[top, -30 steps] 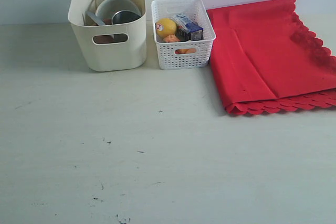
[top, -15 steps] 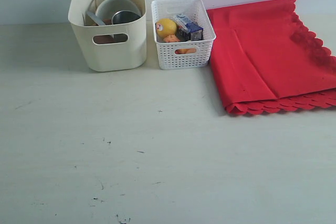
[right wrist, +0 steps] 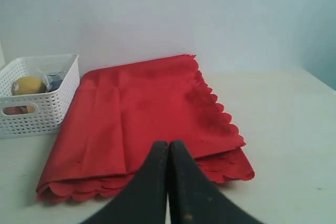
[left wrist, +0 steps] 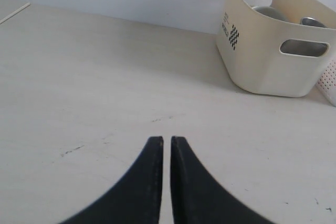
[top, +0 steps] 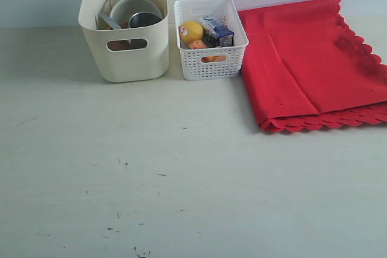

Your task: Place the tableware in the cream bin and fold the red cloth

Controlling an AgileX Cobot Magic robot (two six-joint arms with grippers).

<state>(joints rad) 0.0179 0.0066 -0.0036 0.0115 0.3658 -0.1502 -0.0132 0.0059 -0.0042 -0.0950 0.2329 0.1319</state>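
Note:
The cream bin (top: 126,58) stands at the back left of the table and holds tableware: a pale bowl (top: 130,8), a steel cup (top: 144,19) and a knife handle (top: 109,20). In the left wrist view the cream bin (left wrist: 262,56) is far off from my left gripper (left wrist: 166,140), which is shut with nothing in it. The red cloth (top: 314,64) lies folded at the back right, its scalloped edges stacked at the front. My right gripper (right wrist: 168,144) is shut and empty, held well back from the red cloth (right wrist: 142,114). Neither gripper appears in the exterior view.
A white lattice basket (top: 210,58) with a lemon (top: 191,31), a milk carton (top: 216,31) and other food stands between bin and cloth. The basket (right wrist: 37,114) also shows beside the cloth in the right wrist view. A pale wall runs behind everything.

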